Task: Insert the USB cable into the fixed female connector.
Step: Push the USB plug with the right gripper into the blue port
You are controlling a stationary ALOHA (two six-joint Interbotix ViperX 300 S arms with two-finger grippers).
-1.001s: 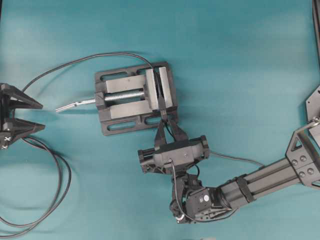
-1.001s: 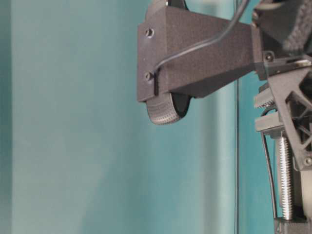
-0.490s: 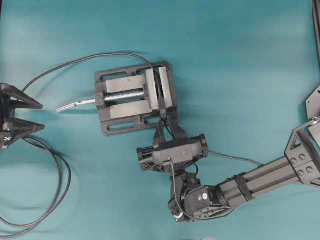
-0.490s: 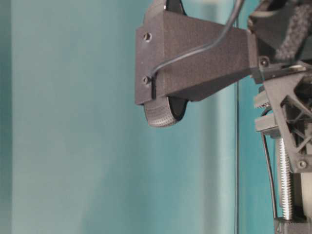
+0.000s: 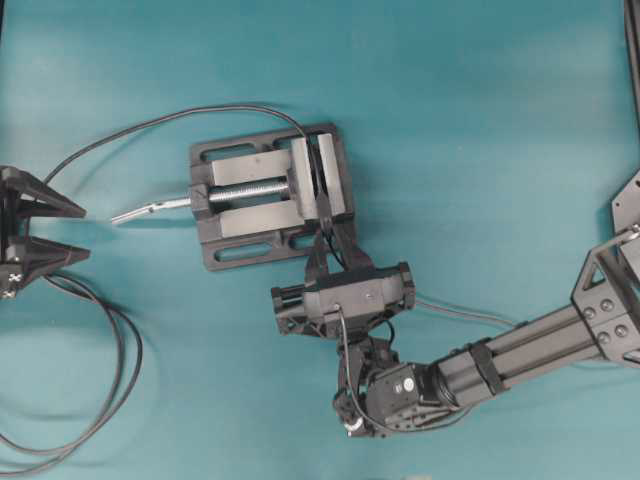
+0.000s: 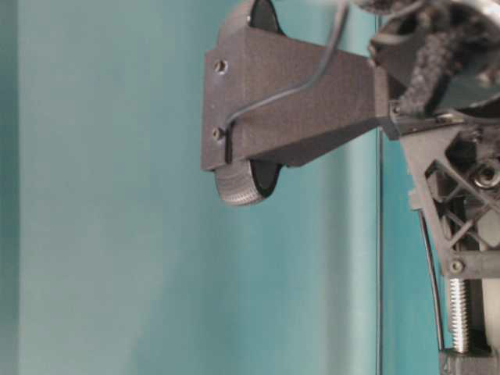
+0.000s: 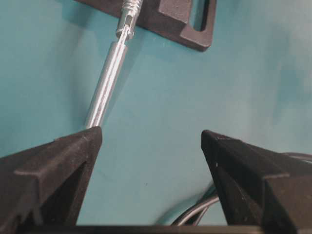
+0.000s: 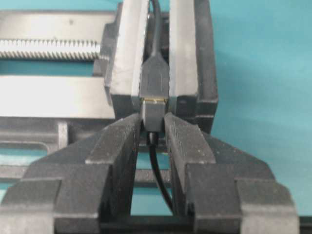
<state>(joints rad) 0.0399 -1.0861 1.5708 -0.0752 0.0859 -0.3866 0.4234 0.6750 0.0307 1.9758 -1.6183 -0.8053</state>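
Note:
The fixed female connector [image 8: 155,80] is clamped flat between the jaws of the grey vise [image 5: 250,222]. My right gripper [image 8: 152,124] is shut on the USB cable's dark plug [image 8: 152,116]. The plug is pressed up against the connector's mouth, and only a thin sliver of metal tip shows between them. The thin USB cable [image 5: 465,312] trails right from my right gripper [image 5: 326,245] at the vise's near edge. My left gripper [image 5: 55,230] is open and empty at the far left. In the left wrist view its gripper [image 7: 148,139] holds nothing.
The vise's silver screw handle [image 5: 150,208] points left toward my left gripper and also shows in the left wrist view [image 7: 108,80]. The longer black cable [image 5: 118,375] loops at the lower left and arcs over the vise top. My right wrist body [image 6: 289,109] shows at the upper right of the table-level view.
My right wrist and forearm have shifted slightly left and toward the vise. The fingers stay shut on the plug at the connector. The left arm has not moved.

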